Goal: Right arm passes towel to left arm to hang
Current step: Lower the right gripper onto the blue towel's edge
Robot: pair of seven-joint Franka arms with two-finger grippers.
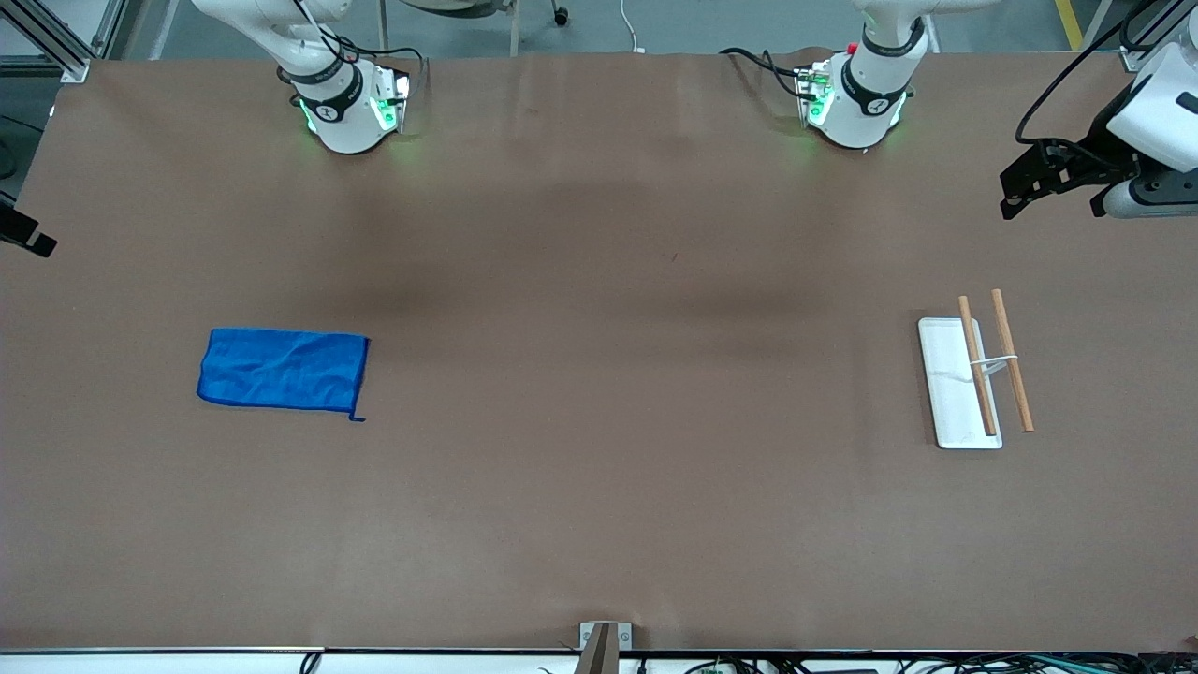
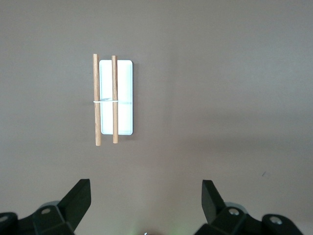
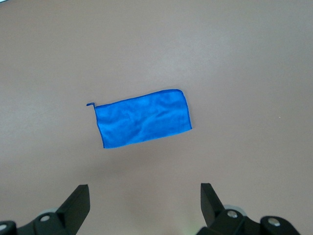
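Observation:
The bright blue towel [image 1: 283,369] lies flat on the brown table toward the right arm's end; it also shows in the right wrist view [image 3: 143,119]. My right gripper [image 3: 144,191] is open and empty, high over the table with the towel well clear of its fingers; only a black part of it [image 1: 28,234] shows at the edge of the front view. My left gripper [image 1: 1020,187] is open and empty in the left wrist view [image 2: 145,188], held high over the left arm's end of the table.
A white rack tray [image 1: 945,393] with two wooden rods [image 1: 978,370] raised over it stands toward the left arm's end; the tray also shows in the left wrist view [image 2: 124,98]. A small metal bracket [image 1: 604,641] sits at the table edge nearest the front camera.

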